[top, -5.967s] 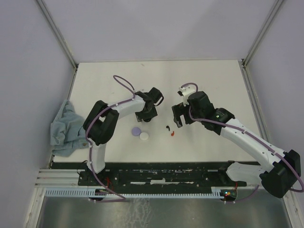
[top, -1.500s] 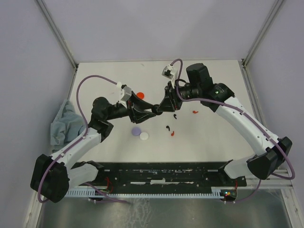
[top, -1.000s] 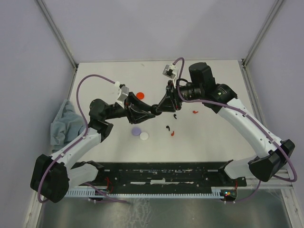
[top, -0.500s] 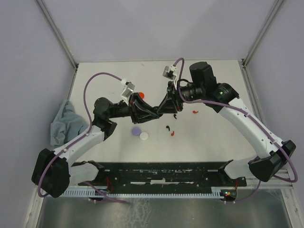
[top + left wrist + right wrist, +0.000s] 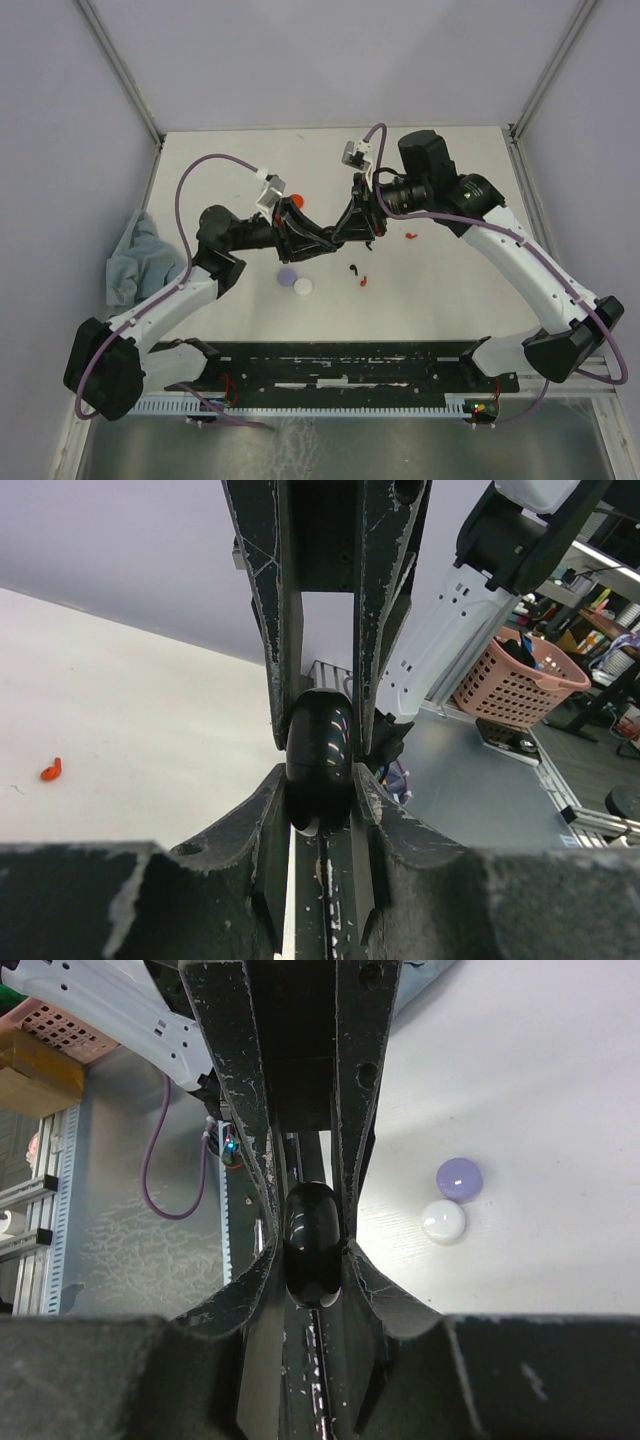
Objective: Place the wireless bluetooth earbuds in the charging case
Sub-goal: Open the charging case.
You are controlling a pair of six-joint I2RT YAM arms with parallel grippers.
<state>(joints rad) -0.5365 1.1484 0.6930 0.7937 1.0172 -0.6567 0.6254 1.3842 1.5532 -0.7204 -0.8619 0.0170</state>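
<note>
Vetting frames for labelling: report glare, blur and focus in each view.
Left wrist: bright streaks glare on the glossy charging case; the nearest fingers look soft. Right wrist: similar glare on the case; lavender disc and white disc sharp. Top external: even light, faint shadows, no blur.

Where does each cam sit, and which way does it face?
Top external: above, behind the robot, looking down on the white table; both arms show.
Left wrist: rides the wrist, looking along the left pincer at the glossy black rounded case.
Right wrist: opposite way, along the right pincer.
Shared: both wrists see the case.
</note>
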